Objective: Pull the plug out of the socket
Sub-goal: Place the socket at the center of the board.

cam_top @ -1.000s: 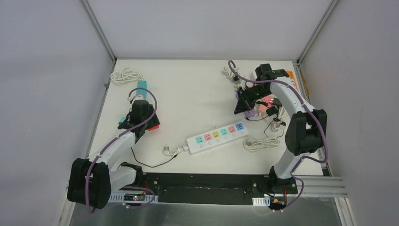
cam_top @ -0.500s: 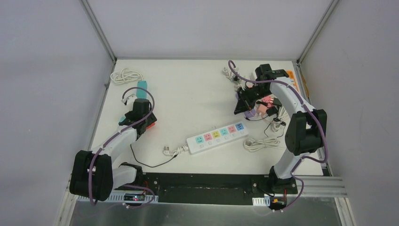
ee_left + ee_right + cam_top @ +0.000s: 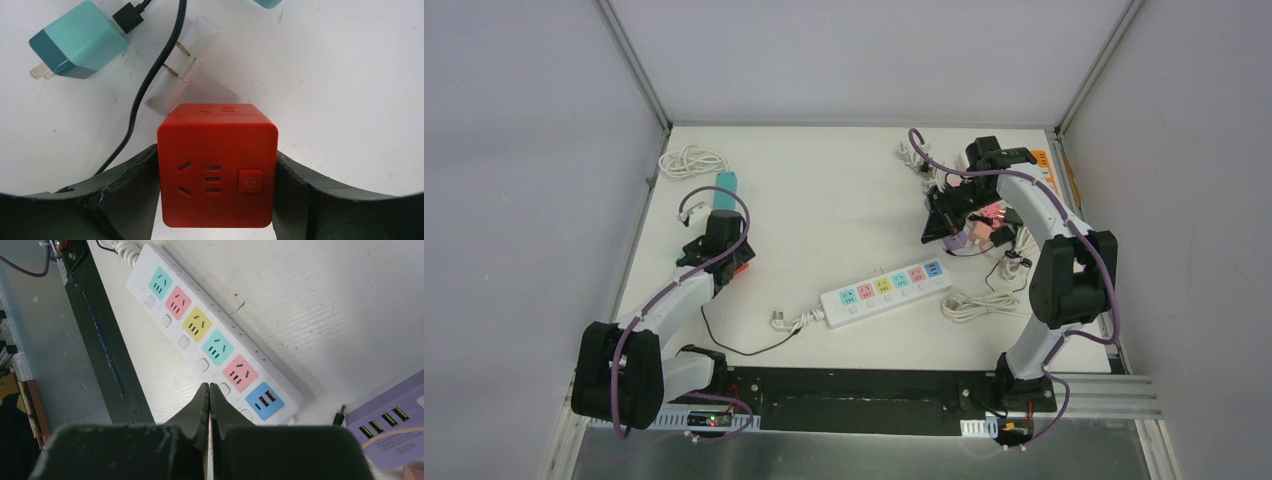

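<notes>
A red cube socket [image 3: 217,170] rests on the white table, and my left gripper [image 3: 216,150] is opening around it, one black finger at each side. The cube's face toward the camera shows empty slots and a power button. Just beyond it lies a translucent white plug [image 3: 182,62] with two metal prongs, apart from the cube. A teal charger plug [image 3: 80,45] with a black cable lies further left. From above, the cube [image 3: 744,265] is at the left of the table. My right gripper [image 3: 209,386] is shut on nothing, held above the table at the back right.
A white power strip [image 3: 886,290] with coloured outlets lies mid-table, its plug [image 3: 777,320] beside a thin black cable [image 3: 734,348]. White cable coils lie at back left [image 3: 692,160] and near right [image 3: 979,305]. A purple USB strip [image 3: 390,425] and other adapters [image 3: 994,225] crowd the back right. A teal bar [image 3: 726,187] lies behind the left arm.
My left arm has drawn back a little toward the near left, uncovering more of the teal bar. The red cube has barely shifted. The right arm has not moved.
</notes>
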Tool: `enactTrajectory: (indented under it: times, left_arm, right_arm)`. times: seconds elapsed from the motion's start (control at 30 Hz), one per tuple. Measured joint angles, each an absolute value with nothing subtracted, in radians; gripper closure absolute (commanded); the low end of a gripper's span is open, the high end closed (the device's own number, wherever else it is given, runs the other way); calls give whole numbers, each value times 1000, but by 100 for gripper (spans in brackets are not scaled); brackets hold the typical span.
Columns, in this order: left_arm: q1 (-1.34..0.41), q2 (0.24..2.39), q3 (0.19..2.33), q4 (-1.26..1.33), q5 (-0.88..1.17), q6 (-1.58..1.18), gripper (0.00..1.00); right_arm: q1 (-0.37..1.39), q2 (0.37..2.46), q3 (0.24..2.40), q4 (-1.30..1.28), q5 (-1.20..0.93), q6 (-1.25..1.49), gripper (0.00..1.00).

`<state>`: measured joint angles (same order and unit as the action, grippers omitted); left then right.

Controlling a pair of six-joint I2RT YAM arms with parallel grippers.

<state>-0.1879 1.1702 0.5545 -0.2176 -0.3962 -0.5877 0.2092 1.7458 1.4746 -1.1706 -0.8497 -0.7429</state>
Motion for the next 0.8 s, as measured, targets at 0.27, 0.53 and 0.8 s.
enactTrajectory:
  times: [0.27, 0.53, 0.8]
  left_arm:
    - [-187, 1119, 577, -290, -396, -596, 11]
    - [-187, 1057, 607, -344, -385, -611, 1]
    - [-187, 960, 645, -391, -316, -617, 1]
  right_arm:
    - [209, 1746, 1475, -1170, -850, -743, 100]
    - [209, 1746, 1474, -1170, -850, -743, 100]
    - [209, 1746, 1474, -1171, -850, -751, 100]
